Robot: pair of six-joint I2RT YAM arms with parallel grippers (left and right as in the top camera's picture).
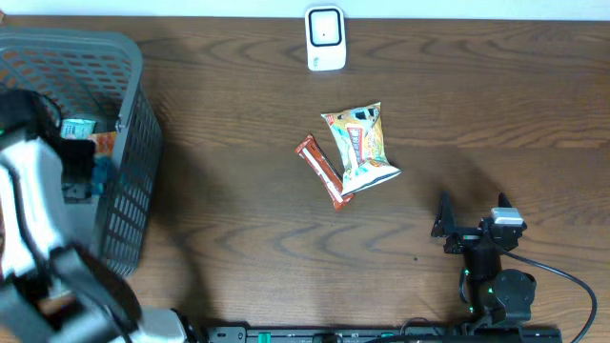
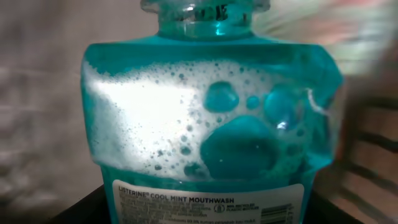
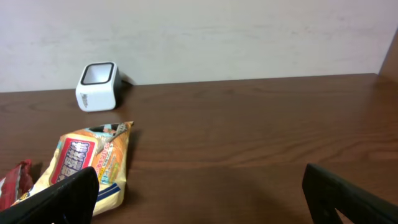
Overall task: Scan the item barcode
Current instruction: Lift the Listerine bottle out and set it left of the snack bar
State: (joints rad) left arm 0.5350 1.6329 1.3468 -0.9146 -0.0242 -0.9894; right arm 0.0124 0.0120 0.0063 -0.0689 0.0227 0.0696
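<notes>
A teal Listerine mouthwash bottle (image 2: 211, 124) fills the left wrist view, foamy inside, its back label and a barcode (image 2: 277, 213) at the bottom edge. My left gripper (image 2: 205, 211) is shut on it, with a dark finger against each lower side. From overhead, that gripper (image 1: 81, 176) sits inside the grey basket (image 1: 133, 114) with a bit of teal bottle (image 1: 102, 171) showing. The white scanner (image 1: 325, 38) (image 3: 97, 86) stands at the table's far edge. My right gripper (image 1: 474, 211) (image 3: 199, 199) rests open near the front right, nothing between its fingers.
A colourful snack bag (image 1: 360, 148) (image 3: 87, 165) and a red bar (image 1: 322, 171) (image 3: 15, 180) lie mid-table. More packets, one teal (image 1: 78, 127) and one orange (image 1: 103, 143), lie in the basket. A cable (image 1: 572, 281) trails from the right arm.
</notes>
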